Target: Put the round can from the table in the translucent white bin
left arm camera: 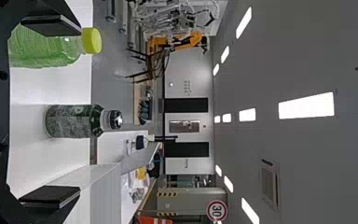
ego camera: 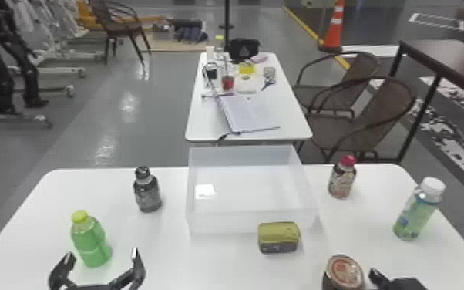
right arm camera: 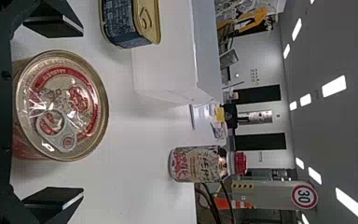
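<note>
Round can [ego camera: 343, 270] is standing upright on the worktop [ego camera: 223, 260], nearer me than the translucent white bin [ego camera: 225, 223]. My right gripper [ego camera: 350, 274] is holding nothing, its fingers standing wide apart on either side of the can; my left gripper [ego camera: 102, 252] is waiting empty, fingers also wide open.

Ok so the can [right arm camera: 77, 100] between the sides of the right claw [ego camera: 349, 274] has a gold rim and red ring pattern. Tin [ego camera: 278, 237] past that claw: gold lid, navy sides. Bottle [ego camera: 92, 243] by the left claw [ego camera: 102, 253]: green, yellow cap.
</note>
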You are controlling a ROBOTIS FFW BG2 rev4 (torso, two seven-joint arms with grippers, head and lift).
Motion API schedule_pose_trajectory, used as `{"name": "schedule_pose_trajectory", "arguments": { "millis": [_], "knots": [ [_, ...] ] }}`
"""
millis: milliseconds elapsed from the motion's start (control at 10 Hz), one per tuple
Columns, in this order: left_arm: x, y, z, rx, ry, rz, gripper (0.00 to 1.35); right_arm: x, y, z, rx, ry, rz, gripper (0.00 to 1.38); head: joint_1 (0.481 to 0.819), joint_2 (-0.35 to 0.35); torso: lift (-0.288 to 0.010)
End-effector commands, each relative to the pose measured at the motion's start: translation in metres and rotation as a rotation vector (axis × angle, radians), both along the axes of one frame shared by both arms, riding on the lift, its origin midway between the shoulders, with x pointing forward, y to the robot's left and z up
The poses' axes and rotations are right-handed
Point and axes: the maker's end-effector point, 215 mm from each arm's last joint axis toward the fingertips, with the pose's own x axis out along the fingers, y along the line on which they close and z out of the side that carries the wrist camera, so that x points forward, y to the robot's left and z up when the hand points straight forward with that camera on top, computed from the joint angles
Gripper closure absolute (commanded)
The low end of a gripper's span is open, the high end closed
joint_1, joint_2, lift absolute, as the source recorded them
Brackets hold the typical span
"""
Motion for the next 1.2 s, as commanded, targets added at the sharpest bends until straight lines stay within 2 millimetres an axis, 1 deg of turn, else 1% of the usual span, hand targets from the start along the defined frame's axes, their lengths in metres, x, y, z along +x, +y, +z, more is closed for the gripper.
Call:
{"name": "schedule_pose_trajectory", "arguments": {
  "millis": [0,200,300,400,600,700,800,900,1000,1100],
  "knots": [
    [0.0,-0.001,0.0,-0.006,-0.003,-0.001,0.1,0.003,-0.001,-0.005,-0.002,0.015,0.0,0.1,0.549,0.0,-0.1],
    [0.0,-0.001,-0.001,-0.008,-0.003,-0.001,0.1,0.009,0.0,-0.008,-0.017,0.021,0.006,0.09,0.549,0.0,-0.1],
    [0.0,0.0,-0.003,-0.012,0.001,-0.004,0.1,0.014,0.002,-0.009,-0.013,0.023,0.022,0.12,0.549,0.0,-0.1],
    [0.001,-0.002,-0.003,-0.015,0.006,-0.011,0.1,0.018,0.005,-0.01,-0.01,0.025,0.043,0.25,0.549,0.0,-0.1],
    [0.002,-0.004,-0.005,-0.015,0.013,-0.019,0.1,0.022,0.01,-0.011,-0.001,0.026,0.07,0.74,0.549,0.0,-0.1],
    [0.002,-0.004,-0.005,-0.015,0.014,-0.019,0.1,0.021,0.011,-0.009,0.005,0.021,0.069,0.79,0.549,0.0,-0.1],
    [0.002,-0.004,-0.006,-0.015,0.016,-0.022,0.1,0.021,0.011,-0.005,0.015,0.017,0.068,0.81,0.549,0.0,-0.1],
    [0.002,-0.003,-0.004,-0.013,0.011,-0.021,0.11,0.023,0.014,0.006,0.025,0.011,0.072,0.81,0.549,0.0,-0.1],
    [0.002,-0.004,-0.004,-0.014,0.011,-0.023,0.11,0.029,0.016,0.028,0.032,-0.021,0.079,0.81,0.549,0.0,-0.1],
    [0.002,-0.004,-0.004,-0.014,0.011,-0.023,0.11,0.037,0.022,0.053,0.047,-0.041,0.093,0.81,0.549,0.0,-0.1]
  ]
}}
